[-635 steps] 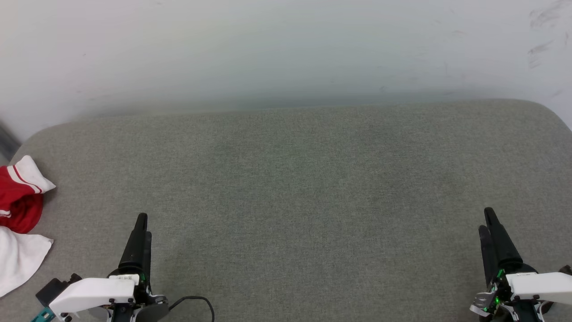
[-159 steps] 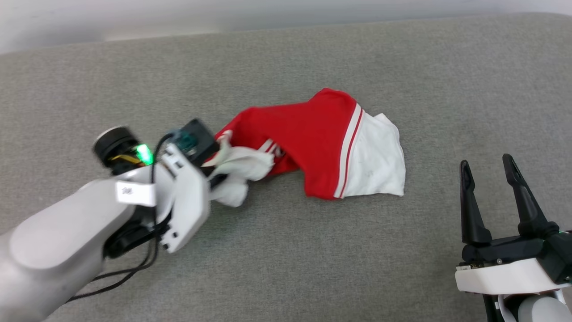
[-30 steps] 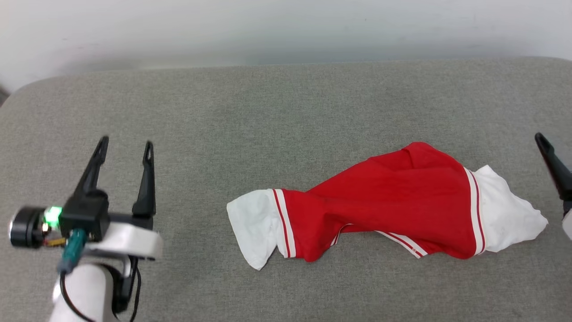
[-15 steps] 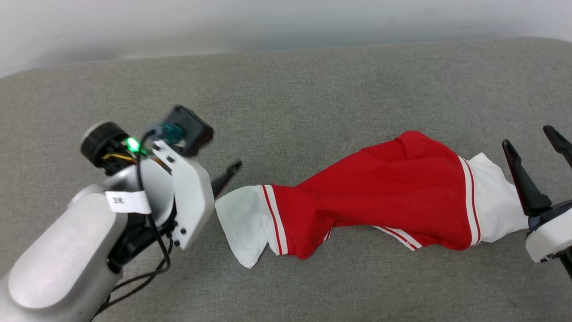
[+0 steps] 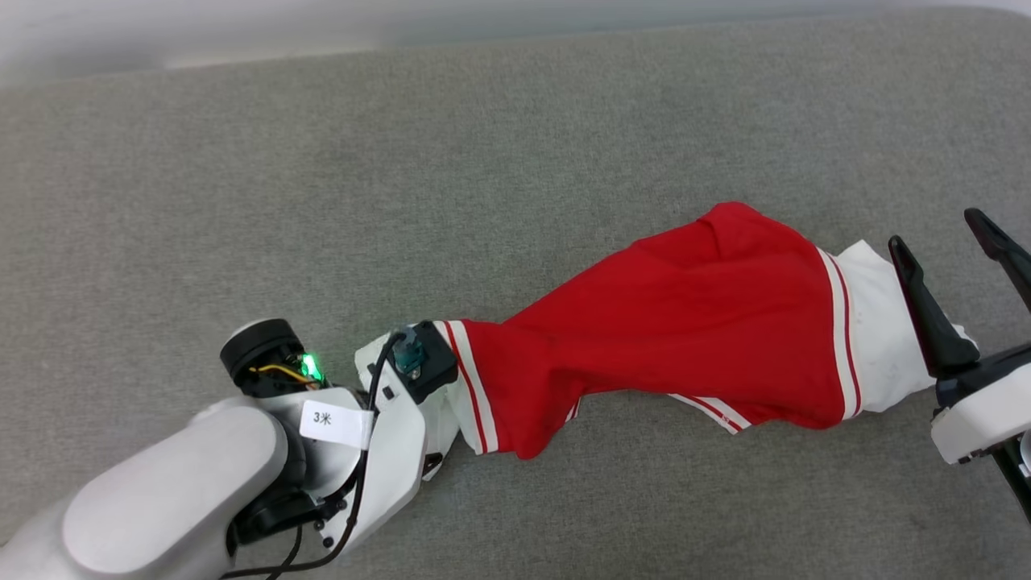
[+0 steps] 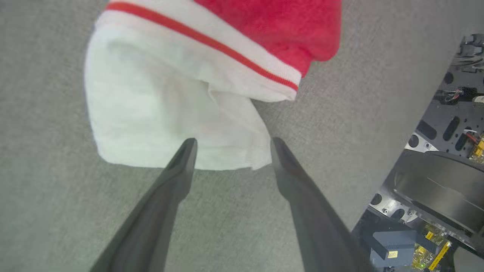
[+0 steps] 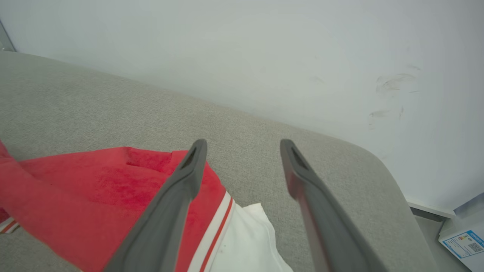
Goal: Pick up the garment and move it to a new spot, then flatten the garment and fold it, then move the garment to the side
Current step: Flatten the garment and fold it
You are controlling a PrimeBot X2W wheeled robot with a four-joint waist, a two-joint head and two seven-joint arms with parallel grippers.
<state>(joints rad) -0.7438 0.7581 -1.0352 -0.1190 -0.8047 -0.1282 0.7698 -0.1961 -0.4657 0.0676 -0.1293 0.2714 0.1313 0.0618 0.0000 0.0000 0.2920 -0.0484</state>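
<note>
Left gripper (image 6: pixel 233 141): fingers apart, nothing held. One tip lies over the hem of the left white sleeve (image 6: pixel 159 113), the other just beside its loose corner.

Garment (image 5: pixel 668 322): lies right of centre on the grey cushion (image 5: pixel 403 145), stretched left to right. The red body is bunched and twisted in the middle, with a white sleeve at each end. Front print is not visible.

Right gripper (image 5: pixel 933 228): fingers apart, nothing held, at the right white sleeve (image 5: pixel 878 346). Cannot tell if it touches the cloth.

Risks, as judged:
- The left claw straddles only the sleeve corner. Closing here may catch a single thin layer, which could slip out once pulled
- The left tips sit well above the cushion, so they may close above the sleeve
- The right claw looks to be toward the far edge of its sleeve, so a close from here may miss the cloth
- Pulling both ends with the body twisted would tighten the twist rather than flatten it
</note>
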